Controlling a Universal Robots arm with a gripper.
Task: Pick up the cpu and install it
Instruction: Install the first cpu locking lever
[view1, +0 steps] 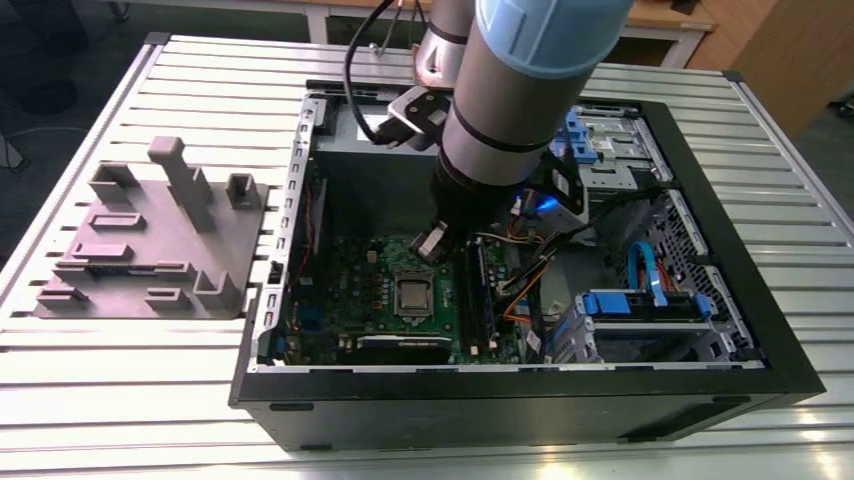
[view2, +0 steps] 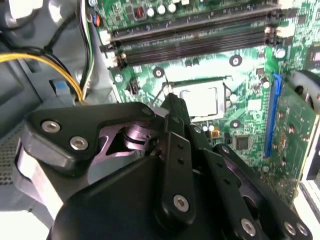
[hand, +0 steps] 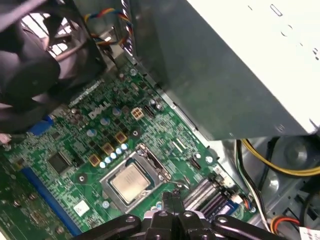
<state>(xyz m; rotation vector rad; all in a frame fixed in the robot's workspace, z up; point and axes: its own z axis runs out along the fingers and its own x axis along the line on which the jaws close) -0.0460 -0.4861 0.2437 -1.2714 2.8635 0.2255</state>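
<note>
Small flat silver-topped square cpu (hand: 130, 181) already seated in green-board socket, just ahead of the black gripper (hand: 170, 200) fingertips — pressed together, empty — since chip's placed.

The exterior view looks down from high up at the open computer case (view1: 534, 330) on the table (view1: 134, 380). Both wrist views sit close above the green board (hand: 75, 145) inside, from different sides, and both see the cpu (view2: 200, 100).
</note>
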